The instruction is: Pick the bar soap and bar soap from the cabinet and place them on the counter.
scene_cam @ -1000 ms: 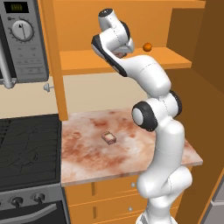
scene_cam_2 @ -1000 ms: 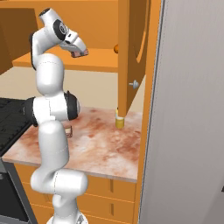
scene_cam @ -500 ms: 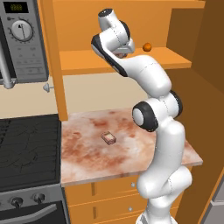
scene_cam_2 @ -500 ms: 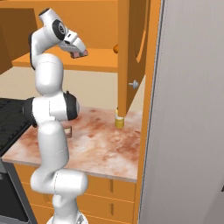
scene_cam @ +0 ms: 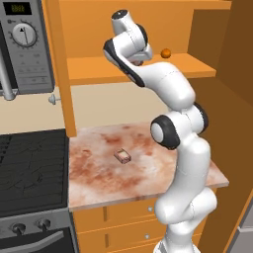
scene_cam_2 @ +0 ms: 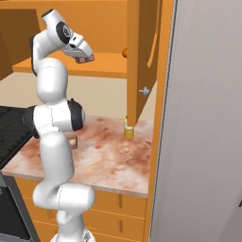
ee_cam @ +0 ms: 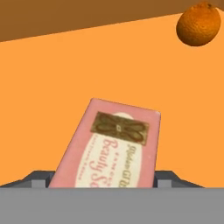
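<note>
The gripper (scene_cam_2: pixel 85 58) is up at the cabinet (scene_cam: pixel 59 64) shelf, its fingers (ee_cam: pixel 39 178) on either side of a bar soap (ee_cam: pixel 109 146) that stands upright between them, and from the hand's own view I can't tell whether the pads touch it yet. The other bar soap (scene_cam: pixel 122 156) already sits on the counter (scene_cam: pixel 99 183), so this looks to be the second pick. An orange ball (ee_cam: pixel 198 24) rests on the shelf at about one o'clock from the soap in the hand view, well apart from it. The soap sits skewed, its far end swung towards one o'clock. Then lift straight off the shelf and back out without brushing the door (scene_cam_2: pixel 142 56) or nudging the ball
</note>
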### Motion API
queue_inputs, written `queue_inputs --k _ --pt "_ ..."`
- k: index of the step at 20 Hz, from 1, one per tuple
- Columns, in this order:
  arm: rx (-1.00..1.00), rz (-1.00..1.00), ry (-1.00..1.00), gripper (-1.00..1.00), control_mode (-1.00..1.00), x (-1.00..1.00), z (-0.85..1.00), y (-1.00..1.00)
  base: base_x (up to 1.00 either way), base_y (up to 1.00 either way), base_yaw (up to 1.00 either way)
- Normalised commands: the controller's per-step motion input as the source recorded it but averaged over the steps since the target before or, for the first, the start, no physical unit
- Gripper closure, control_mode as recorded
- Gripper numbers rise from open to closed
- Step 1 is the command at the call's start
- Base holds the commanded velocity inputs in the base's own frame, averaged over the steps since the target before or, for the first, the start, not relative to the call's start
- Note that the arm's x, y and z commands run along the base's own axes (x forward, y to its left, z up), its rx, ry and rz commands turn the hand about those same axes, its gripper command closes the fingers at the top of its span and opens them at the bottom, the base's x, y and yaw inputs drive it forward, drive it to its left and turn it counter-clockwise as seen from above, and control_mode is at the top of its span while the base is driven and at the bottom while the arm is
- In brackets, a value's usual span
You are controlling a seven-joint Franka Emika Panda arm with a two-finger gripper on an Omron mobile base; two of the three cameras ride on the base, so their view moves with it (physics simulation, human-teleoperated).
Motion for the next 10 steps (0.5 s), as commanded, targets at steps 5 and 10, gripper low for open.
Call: queue_inputs --k 5,10 --pt "0.09 0.16 -0.06 1.0 -1.0 -0.97 -0.06 -0.04 0.0 0.0 0.0" --pt "0.02 0.16 -0.01 1.0 -1.0 -0.92 0.21 0.01 0.0 0.0 0.0"
